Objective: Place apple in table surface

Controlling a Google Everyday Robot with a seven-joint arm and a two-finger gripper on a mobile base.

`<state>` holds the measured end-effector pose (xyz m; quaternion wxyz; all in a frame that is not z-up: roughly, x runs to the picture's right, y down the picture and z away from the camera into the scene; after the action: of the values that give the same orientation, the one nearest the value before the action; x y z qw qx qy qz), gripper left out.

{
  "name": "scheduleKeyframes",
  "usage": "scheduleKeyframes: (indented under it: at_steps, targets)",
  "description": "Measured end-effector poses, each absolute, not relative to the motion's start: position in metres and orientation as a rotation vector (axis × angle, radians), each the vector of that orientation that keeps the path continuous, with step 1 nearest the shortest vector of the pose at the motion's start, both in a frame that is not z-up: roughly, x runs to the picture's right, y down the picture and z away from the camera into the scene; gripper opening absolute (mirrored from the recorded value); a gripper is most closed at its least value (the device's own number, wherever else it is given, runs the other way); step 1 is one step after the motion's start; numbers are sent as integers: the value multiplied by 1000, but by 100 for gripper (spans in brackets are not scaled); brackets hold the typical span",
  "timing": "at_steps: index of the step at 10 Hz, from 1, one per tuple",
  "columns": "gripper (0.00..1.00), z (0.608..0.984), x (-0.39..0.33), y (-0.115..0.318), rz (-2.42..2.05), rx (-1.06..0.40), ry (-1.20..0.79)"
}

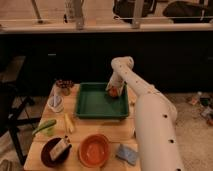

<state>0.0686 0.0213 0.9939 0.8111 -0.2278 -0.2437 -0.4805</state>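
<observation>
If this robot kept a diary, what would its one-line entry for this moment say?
gripper: at apple | apple: far right corner of green tray | table surface: apple not yet on it

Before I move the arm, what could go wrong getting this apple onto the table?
1. The claw hangs over the far right corner of the green tray, apple at its tip; released here, the apple likely lands in the tray, not on the table surface.
2. There is bare wood near the orange bowl, but a round apple could roll off the edge.
</observation>
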Motion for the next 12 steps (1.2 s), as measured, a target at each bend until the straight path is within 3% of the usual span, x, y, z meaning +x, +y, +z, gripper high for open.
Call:
scheduleKeyframes:
  at_steps: [3, 12]
  targets:
    - [20, 991, 65, 22, -1046, -489, -535]
    - [18, 931, 0, 11, -1092, -555, -539]
